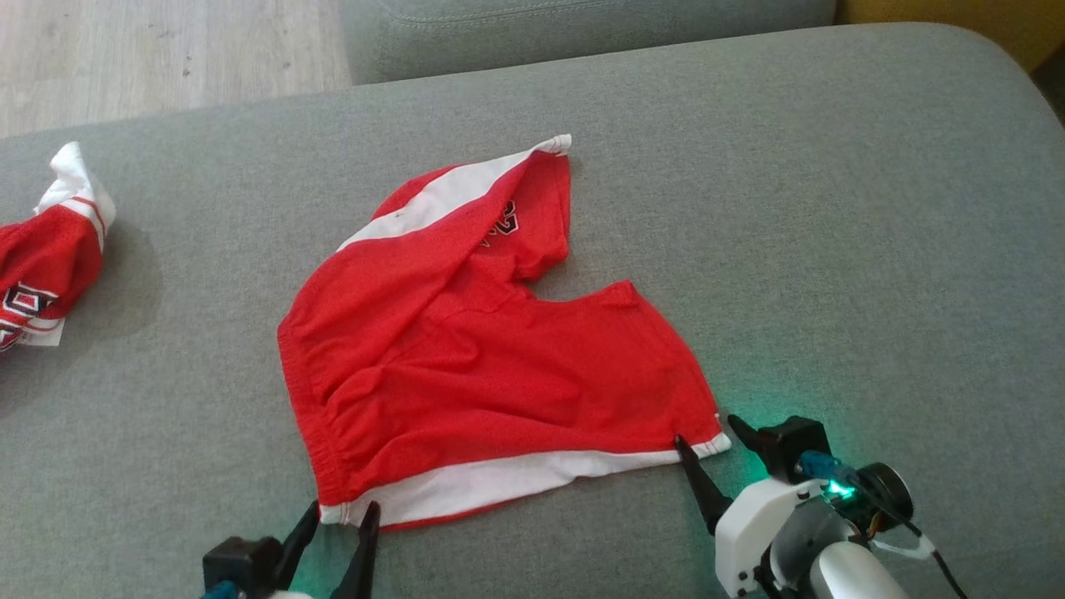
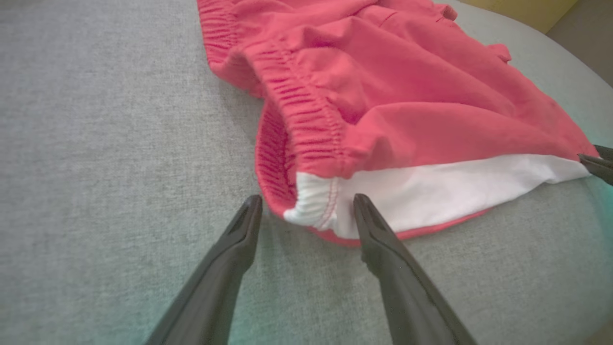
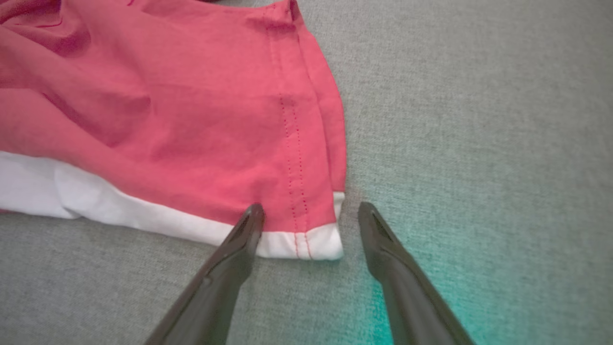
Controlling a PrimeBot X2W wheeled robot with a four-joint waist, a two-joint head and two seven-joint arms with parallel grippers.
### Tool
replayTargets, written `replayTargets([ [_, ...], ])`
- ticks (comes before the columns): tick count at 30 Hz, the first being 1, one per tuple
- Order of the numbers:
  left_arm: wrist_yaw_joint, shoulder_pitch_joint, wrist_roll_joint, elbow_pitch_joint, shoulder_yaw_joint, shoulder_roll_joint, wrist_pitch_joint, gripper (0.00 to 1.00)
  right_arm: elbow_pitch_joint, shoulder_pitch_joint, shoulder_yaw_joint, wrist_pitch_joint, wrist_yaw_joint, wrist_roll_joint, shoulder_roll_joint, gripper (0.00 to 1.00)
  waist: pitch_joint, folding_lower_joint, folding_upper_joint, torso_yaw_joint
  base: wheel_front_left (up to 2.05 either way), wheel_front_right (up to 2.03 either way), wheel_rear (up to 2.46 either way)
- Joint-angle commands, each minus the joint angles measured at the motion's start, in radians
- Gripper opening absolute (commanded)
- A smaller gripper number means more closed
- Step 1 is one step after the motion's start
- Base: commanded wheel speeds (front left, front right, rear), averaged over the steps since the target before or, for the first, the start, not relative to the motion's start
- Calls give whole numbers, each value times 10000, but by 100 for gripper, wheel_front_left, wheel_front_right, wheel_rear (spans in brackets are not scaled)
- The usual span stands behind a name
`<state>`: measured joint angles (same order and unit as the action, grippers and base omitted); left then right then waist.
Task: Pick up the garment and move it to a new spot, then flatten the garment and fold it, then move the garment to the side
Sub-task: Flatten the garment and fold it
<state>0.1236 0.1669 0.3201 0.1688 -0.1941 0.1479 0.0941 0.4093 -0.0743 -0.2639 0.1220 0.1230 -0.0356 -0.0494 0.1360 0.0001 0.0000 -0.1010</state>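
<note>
On grey couch point(image 1: 832, 208): red shorts point(image 1: 499, 366), black print point(image 1: 506, 223) creased, unreadable. Left gripper point(image 1: 344, 509) wide, straddling near waistband corner; right gripper point(image 1: 705, 429) wide at near-right hem corner.

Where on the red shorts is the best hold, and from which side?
The two near corners of the red shorts: the elastic waistband end at the left gripper, the white-trimmed hem corner at the right gripper. Come in low from the robot's side; that edge lies straight, and each open gripper straddles a corner.
</note>
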Motion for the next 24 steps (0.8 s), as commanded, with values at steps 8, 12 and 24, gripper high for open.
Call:
replayTargets([
  [8,34,-604,157,-27,206,182,-199,100,-25,-439,-431,-4,77,-142,-9,100,40,-1,0,32,0,0,0],
  [12,34,-642,182,44,177,214,-245,100,33,-457,-490,26,77,-179,-9,100,51,-1,0,11,0,0,0],
  [24,59,-830,552,294,-446,329,-279,0,463,-407,-699,621,77,-1076,-9,0,-44,-1,0,4,0,0,0],
])
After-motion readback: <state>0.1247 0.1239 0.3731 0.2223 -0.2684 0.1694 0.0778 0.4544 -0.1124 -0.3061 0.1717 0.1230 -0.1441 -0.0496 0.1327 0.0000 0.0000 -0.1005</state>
